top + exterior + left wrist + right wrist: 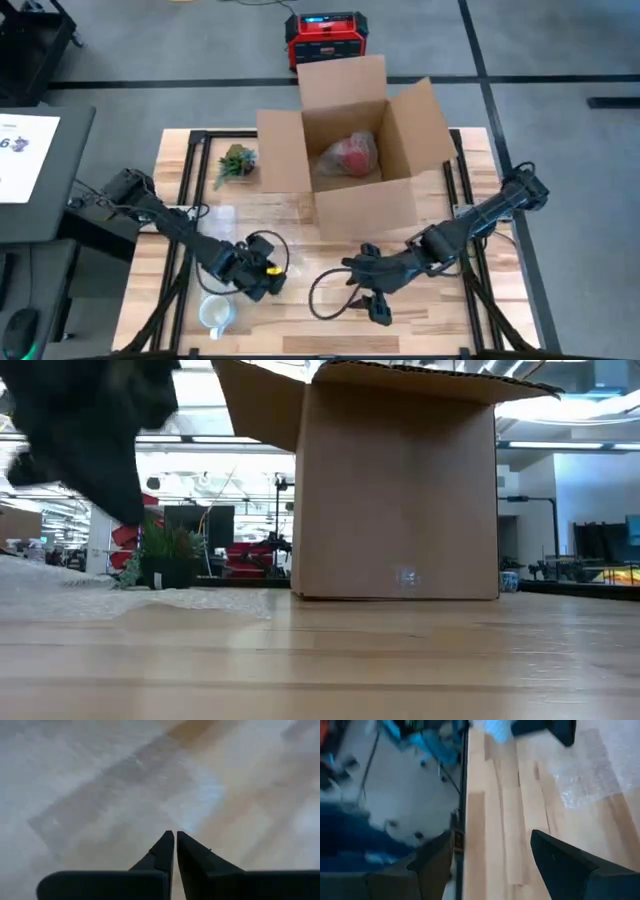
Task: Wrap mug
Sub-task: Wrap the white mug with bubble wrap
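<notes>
A white mug (pixel 215 313) stands on the wooden table near its front left edge, its opening up. A clear sheet of bubble wrap (pixel 225 235) lies flat on the table behind it and also shows in the left wrist view (pixel 125 785). My left gripper (pixel 265 282) is shut and raised well above the table, just right of the mug. My right gripper (pixel 360 288) stands open farther right, over bare table, with nothing between its fingers (pixel 492 834). It faces the mug (pixel 497 729). My left gripper (pixel 175 836) has its shut fingertips well above the bubble wrap. They do not touch or pinch it.
An open cardboard box (pixel 350 150) stands at the table's far middle, with a wrapped red thing (pixel 350 155) inside it. A small potted plant (pixel 235 163) is to the left of the box. A black cable (pixel 330 290) loops on the table by my right gripper.
</notes>
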Robot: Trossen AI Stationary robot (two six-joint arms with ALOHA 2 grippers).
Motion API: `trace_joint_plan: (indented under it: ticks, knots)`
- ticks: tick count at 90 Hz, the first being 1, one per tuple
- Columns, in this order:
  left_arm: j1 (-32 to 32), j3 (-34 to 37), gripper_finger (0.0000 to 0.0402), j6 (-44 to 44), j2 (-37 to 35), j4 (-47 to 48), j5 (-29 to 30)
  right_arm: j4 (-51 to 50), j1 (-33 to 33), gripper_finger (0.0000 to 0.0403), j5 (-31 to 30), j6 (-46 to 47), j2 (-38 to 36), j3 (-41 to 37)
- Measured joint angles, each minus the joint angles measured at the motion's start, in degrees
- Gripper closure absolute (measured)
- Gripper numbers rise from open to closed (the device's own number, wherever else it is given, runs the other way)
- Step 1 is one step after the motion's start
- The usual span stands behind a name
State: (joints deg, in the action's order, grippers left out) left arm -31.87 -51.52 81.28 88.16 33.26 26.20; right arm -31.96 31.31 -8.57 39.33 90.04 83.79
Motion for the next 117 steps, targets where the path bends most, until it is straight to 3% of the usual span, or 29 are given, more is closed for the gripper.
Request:
trace_joint_plan:
  ticks: [24, 38, 56, 72, 78, 85, 97, 106, 117]
  knots:
    - [5.7, 12.4, 0.0401, -13.1, 0.1, -27.7, -1.0, 2.5, 4.8, 0.0148, -13.4, 15.2, -3.4, 0.0]
    - [5.4, 13.6, 0.0401, -15.4, 5.2, -36.5, -2.6, 2.2, 8.3, 0.0148, -17.8, 23.1, -3.4, 0.0]
    - [2.6, 8.5, 0.0401, -17.6, 16.5, -47.3, -5.4, 1.9, 11.2, 0.0148, -24.7, 29.9, -3.4, 0.0]
    - [-0.2, -2.2, 0.0401, -31.1, 19.3, -52.2, -9.8, -0.7, 11.3, 0.0148, -24.8, 31.2, -3.0, 0.0]
    - [-0.8, -7.3, 0.0401, -37.2, 18.0, -49.9, -11.0, -2.9, 11.2, 0.0148, -24.7, 31.2, -2.1, 0.0]
    - [-1.4, -13.4, 0.0401, -40.9, 16.6, -40.4, -11.4, -3.8, 10.9, 0.0148, -24.1, 31.2, 0.0, 0.0]
    - [-3.5, -21.5, 0.0401, -34.6, 14.7, -16.0, -6.9, -2.3, 9.3, 0.0148, -18.1, 28.4, 5.4, 0.0]
    - [-4.4, -20.8, 0.0401, -25.2, 15.0, -4.3, -5.1, 0.8, 7.5, 0.0148, -15.3, 25.3, 10.0, 0.0]
    - [-4.1, -14.4, 0.0401, -16.7, 16.1, -4.1, -6.1, 3.1, 6.3, 0.0158, -15.6, 25.2, 14.0, 0.0]
